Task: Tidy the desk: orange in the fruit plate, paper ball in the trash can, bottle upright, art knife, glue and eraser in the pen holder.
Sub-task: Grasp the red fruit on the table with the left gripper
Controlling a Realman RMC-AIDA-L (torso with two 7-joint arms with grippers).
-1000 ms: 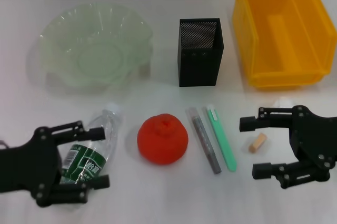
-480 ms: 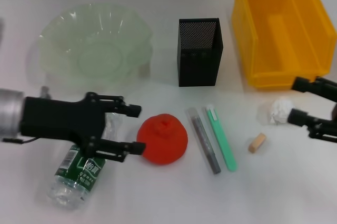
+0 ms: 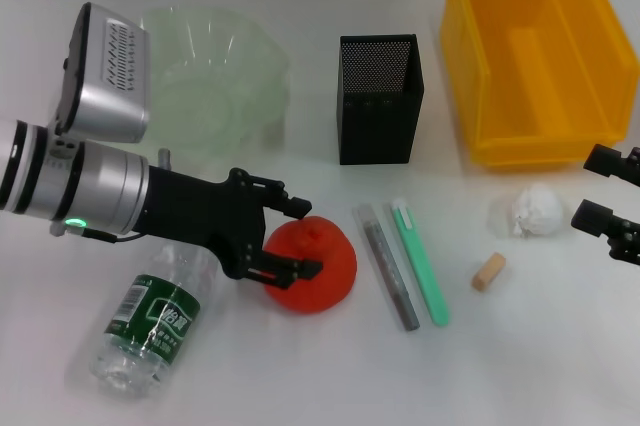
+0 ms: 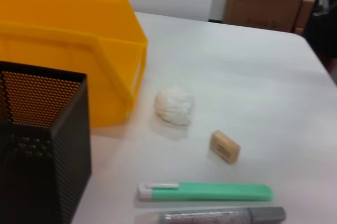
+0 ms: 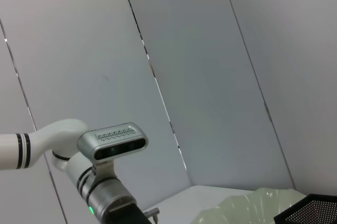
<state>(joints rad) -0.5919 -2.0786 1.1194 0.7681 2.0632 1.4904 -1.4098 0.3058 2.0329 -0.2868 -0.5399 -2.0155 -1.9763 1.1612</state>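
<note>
Straddling the orange (image 3: 312, 264), left gripper (image 3: 300, 239) fingers open; bottle (image 3: 152, 321) label apparently Chinese.

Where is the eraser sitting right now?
In the head view the eraser lies on the desk's right side, just right of the art knife and below the paper ball, apart from both.

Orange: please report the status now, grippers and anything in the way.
Left gripper open, fingers around the orange. Right gripper open beside the paper ball. Fruit plate empty, partly behind the left arm. Bottle lying down.
</note>
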